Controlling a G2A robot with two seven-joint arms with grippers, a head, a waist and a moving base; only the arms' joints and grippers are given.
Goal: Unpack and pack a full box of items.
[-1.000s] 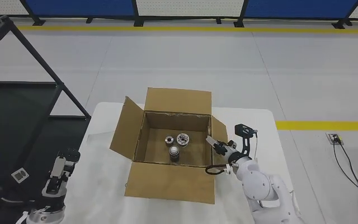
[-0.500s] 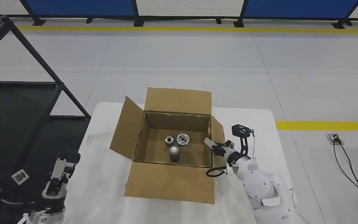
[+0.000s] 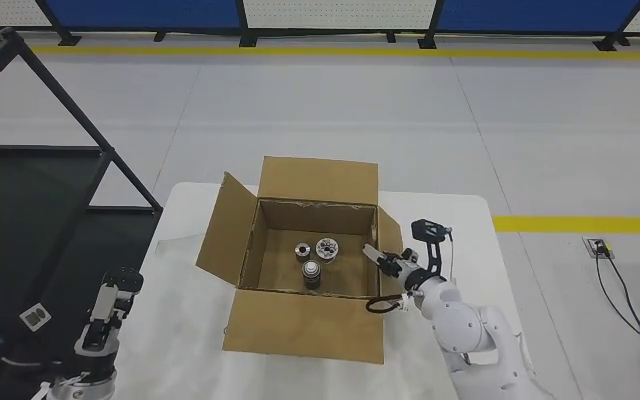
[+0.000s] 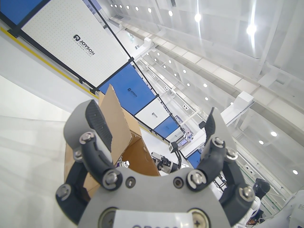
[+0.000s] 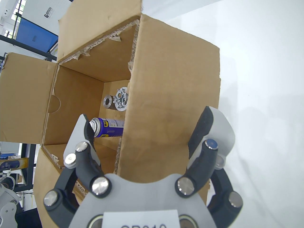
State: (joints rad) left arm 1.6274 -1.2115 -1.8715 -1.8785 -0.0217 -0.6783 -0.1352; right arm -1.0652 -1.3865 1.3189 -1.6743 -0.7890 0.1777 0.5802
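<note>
Clearance governs: right gripper (image 5: 146,116), jaws apart, has the box (image 5: 173,79) side panel just ahead between them; best shift inward past it before descending on the spray can (image 5: 108,127).

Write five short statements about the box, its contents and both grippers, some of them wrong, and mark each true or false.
1. The box has its flaps open. True.
2. The right gripper holds the can. False: it is open, by the box's side wall, and the can is inside the box.
3. The left gripper is open. True.
4. The box is empty. False: it holds the can and two metal parts.
5. The box sits on the floor. False: it sits on the table.
</note>
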